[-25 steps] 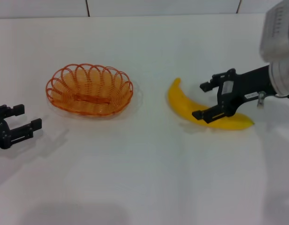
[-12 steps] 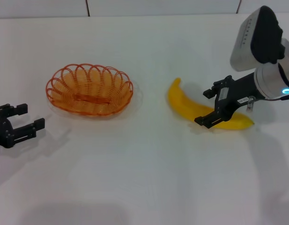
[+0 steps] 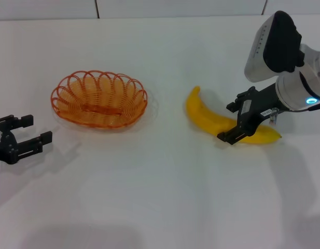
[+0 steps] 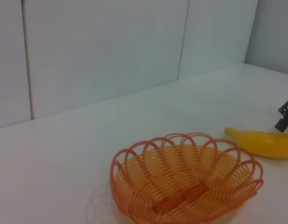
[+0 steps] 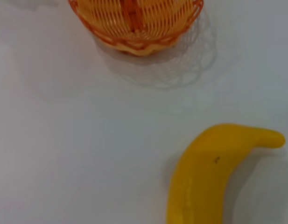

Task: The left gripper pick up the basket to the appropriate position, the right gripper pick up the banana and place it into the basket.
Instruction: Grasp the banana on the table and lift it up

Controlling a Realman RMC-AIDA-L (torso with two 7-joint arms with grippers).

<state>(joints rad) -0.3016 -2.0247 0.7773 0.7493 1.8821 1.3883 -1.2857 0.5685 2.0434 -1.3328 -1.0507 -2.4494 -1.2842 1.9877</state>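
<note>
The orange wire basket (image 3: 99,101) stands empty on the white table, left of centre. The yellow banana (image 3: 202,116) lies to its right. My right gripper (image 3: 226,123) is open and low over the banana's right half, one finger on each side of it. My left gripper (image 3: 38,129) is open near the table's left edge, apart from the basket, holding nothing. The left wrist view shows the basket (image 4: 186,184) close by, the banana (image 4: 265,143) behind it, and a tip of the right gripper's fingers (image 4: 285,115). In the right wrist view the banana (image 5: 207,179) is near and the basket (image 5: 134,18) far.
The white table (image 3: 160,197) stretches wide in front of both objects. A white panelled wall (image 4: 111,51) rises behind the table's far edge. The right arm's white-grey wrist (image 3: 276,44) hangs above the table's right side.
The right arm has swung in, its wrist now fully in view, and its open gripper has settled lower around the banana. The left gripper has crept slightly toward the basket.
</note>
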